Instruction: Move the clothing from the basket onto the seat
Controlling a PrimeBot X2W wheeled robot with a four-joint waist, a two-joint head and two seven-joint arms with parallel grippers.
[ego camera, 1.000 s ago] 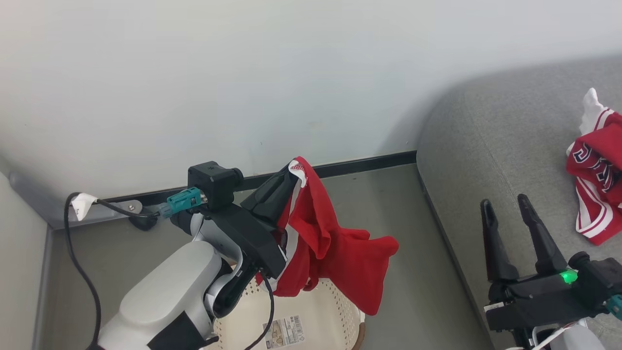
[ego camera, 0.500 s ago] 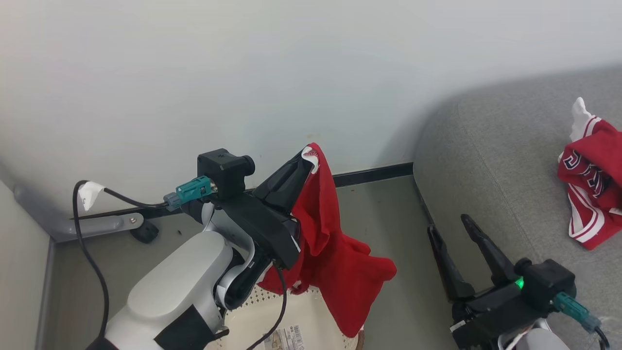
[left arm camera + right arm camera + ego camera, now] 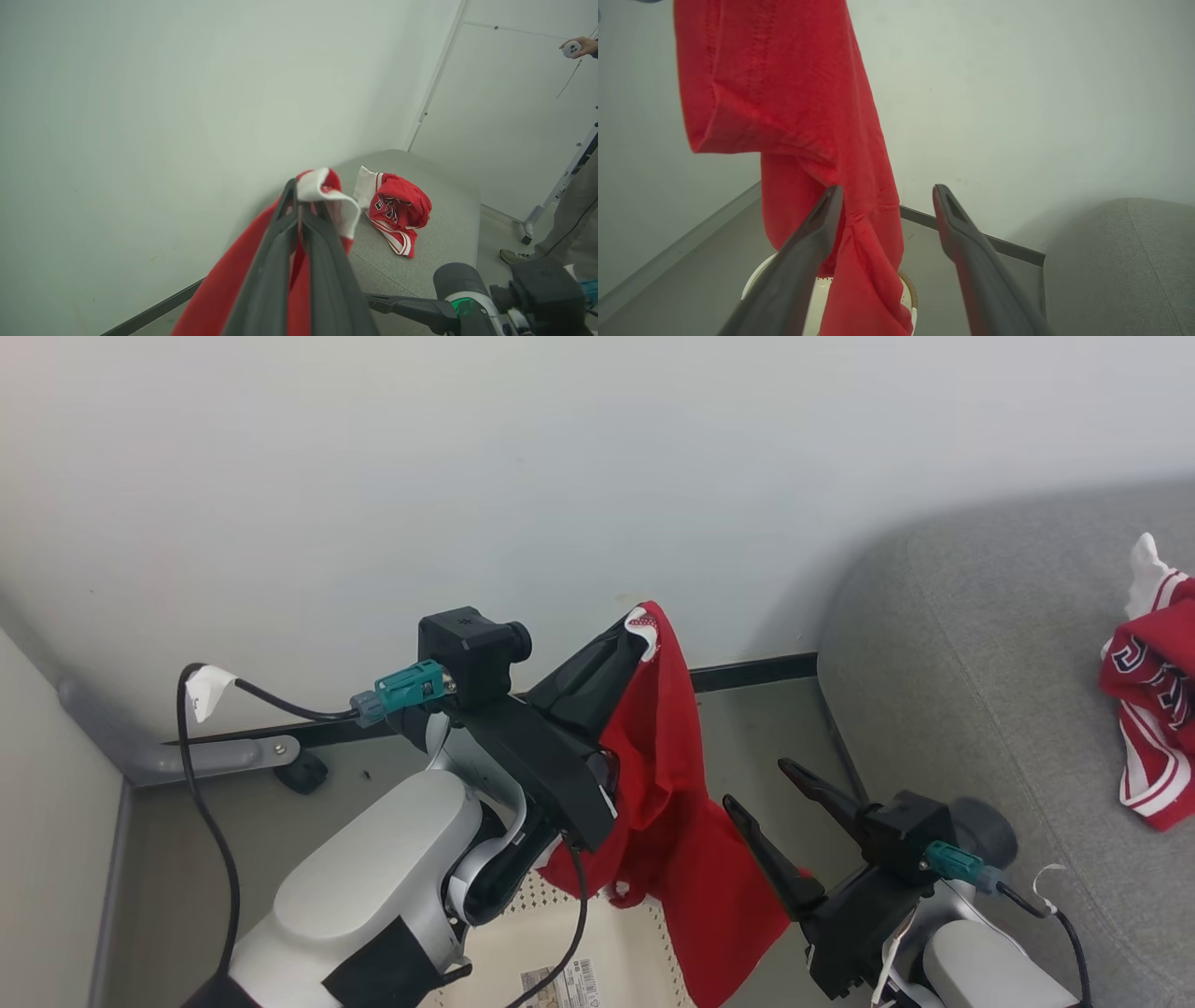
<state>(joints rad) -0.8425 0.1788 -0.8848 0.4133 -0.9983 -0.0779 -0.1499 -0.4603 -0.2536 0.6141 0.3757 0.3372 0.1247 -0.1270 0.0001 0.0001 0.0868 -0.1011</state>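
My left gripper (image 3: 640,622) is shut on the white-trimmed edge of a red piece of clothing (image 3: 674,803), which hangs down over the cream basket (image 3: 509,943). In the left wrist view the shut gripper (image 3: 299,189) pinches that trim with the red cloth (image 3: 219,294) draped below. My right gripper (image 3: 754,782) stands open beside the lower right of the hanging cloth. In the right wrist view the gripper (image 3: 887,190) has the cloth (image 3: 784,93) falling just inside its left finger. Another red and white garment (image 3: 1153,709) lies on the grey seat (image 3: 980,663).
A white wall with a dark skirting (image 3: 747,670) stands behind the basket. A grey pipe (image 3: 187,761) runs along the floor at the left. A person (image 3: 560,233) stands past the seat's far end, one hand holding a controller (image 3: 573,48).
My right gripper has swung left from over the seat's edge to the hanging garment. The left gripper has carried the garment a little up and right. The head camera has shifted too.
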